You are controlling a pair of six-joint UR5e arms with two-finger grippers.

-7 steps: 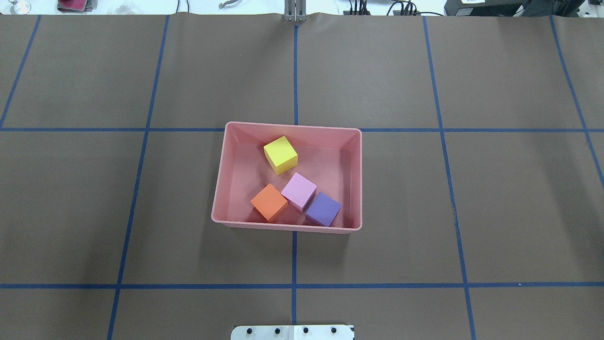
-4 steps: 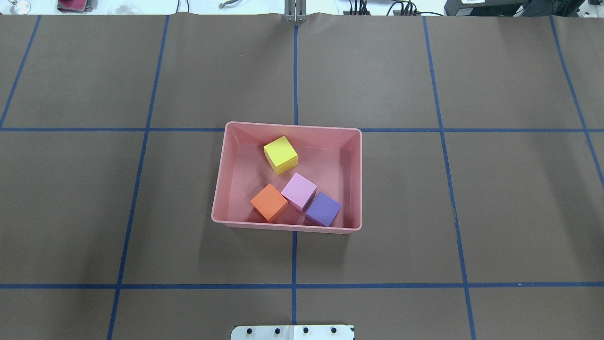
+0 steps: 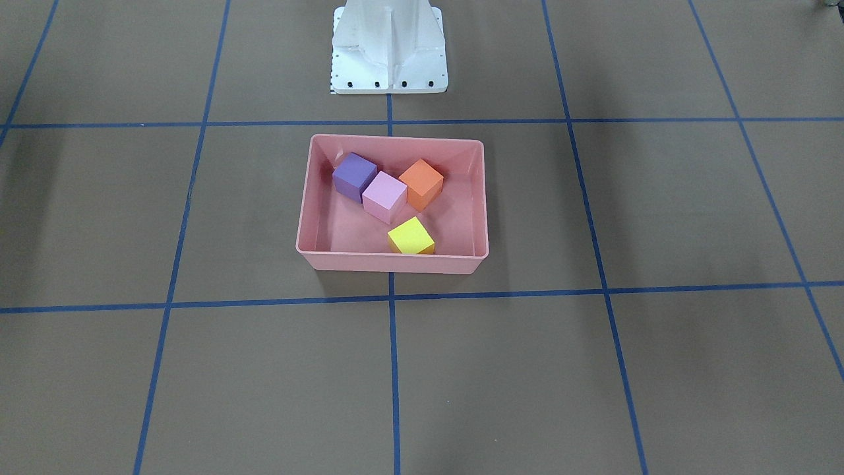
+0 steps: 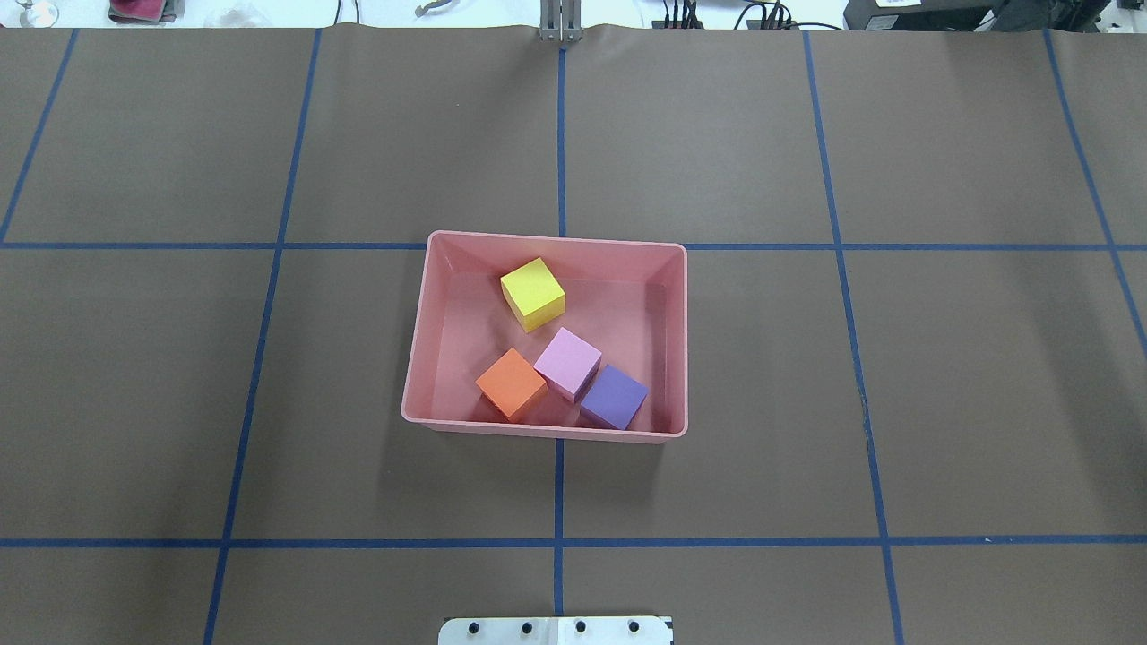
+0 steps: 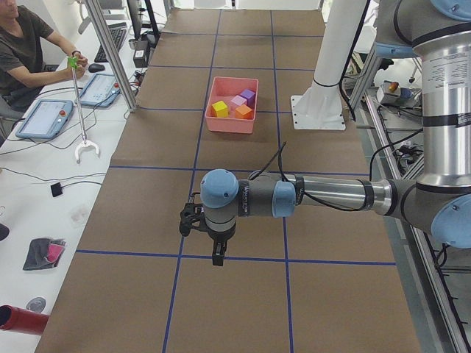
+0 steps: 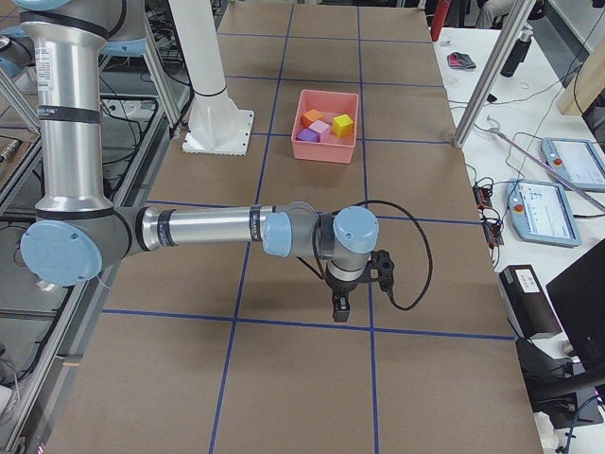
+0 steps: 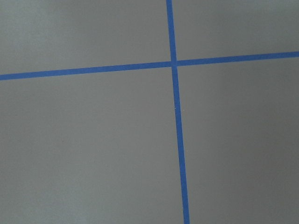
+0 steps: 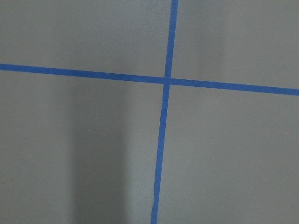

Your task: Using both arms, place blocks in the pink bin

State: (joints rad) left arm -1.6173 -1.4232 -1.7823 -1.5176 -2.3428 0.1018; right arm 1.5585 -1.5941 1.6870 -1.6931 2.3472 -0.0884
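Risks, as we judge them:
- Desk (image 4: 179, 403) and arms: we count the task as done, so the main hazard is any further motion. The left arm (image 5: 324, 193) and right arm (image 6: 203, 227) are both stretched out well above the desk. A low sweep homeward across the middle could clip the bin.
- Bin (image 4: 423, 358): it is light, shallow and thin-rimmed, and sits loose on the paper cover. A knock on the rim would slide or tip it and spill what it holds.
- Blocks: a needless re-grasp is the other worry. Pink (image 4: 567, 362) sits touching purple (image 4: 614, 396) and just beside orange (image 4: 511, 383), so jaws lowered among them would shove the neighbours. Yellow (image 4: 532, 292) sits apart, nearer the bin's far wall.

Positions:
- All four blocks lie inside the bin, which sits mid-desk just ahead of the white base (image 3: 389, 53).
- The left jaws hang pointing down over bare desk near the robot's left end, and the right jaws do the same near its right end. Both are well apart from the bin, which lies between them.
- Each wrist view shows only a tape cross (image 7: 174, 64), with no fingers and no block.
- We cannot tell whether either set of jaws is spread or pressed together, since only the side cameras catch them. Neither can be carrying a block, because all four are accounted for in the bin.
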